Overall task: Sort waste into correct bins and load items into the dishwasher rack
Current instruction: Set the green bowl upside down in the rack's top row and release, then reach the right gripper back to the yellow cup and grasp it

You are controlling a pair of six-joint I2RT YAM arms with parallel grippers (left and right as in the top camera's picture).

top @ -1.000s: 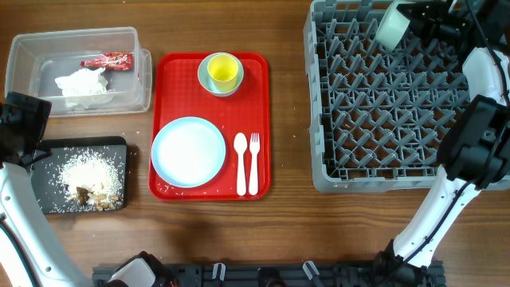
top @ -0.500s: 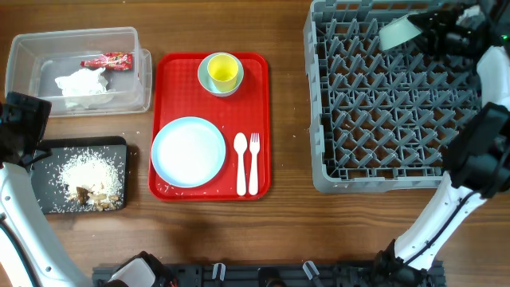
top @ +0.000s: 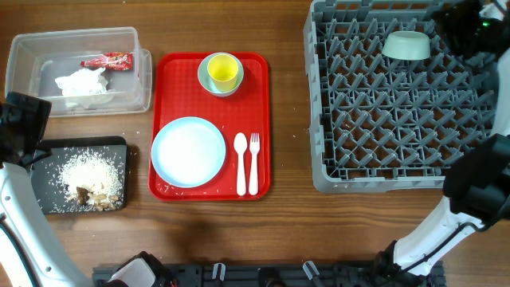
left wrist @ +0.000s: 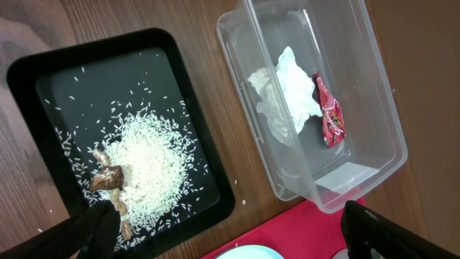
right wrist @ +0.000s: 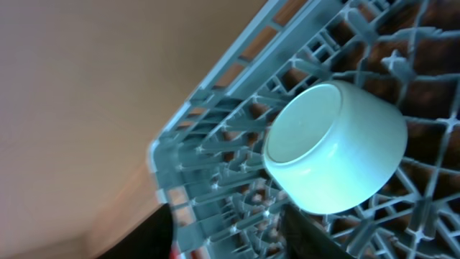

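The mint-green bowl (top: 406,45) lies upside down on the pegs at the back of the grey dishwasher rack (top: 382,151); it also shows in the right wrist view (right wrist: 334,147). My right gripper (top: 464,19) is open and empty just right of it, fingers apart (right wrist: 233,241). My left gripper (top: 20,126) is open and empty (left wrist: 230,244), above the black tray (top: 119,145) of rice (left wrist: 147,151) and brown scraps (left wrist: 108,178). The napkin (top: 82,81) and red wrapper (top: 106,60) lie in the clear tub (top: 16,56).
A red serving tray (top: 259,119) holds the pale-blue plate (top: 189,151), the white spoon (top: 241,163) and fork (top: 254,163), and the yellow cup (top: 223,70) standing inside the pale-blue bowl (top: 205,80). The rack fills the right side of the table.
My right gripper carried the mint-green bowl over the rack, let it go upside down on the pegs, and moved off to the right. The left arm has not moved.
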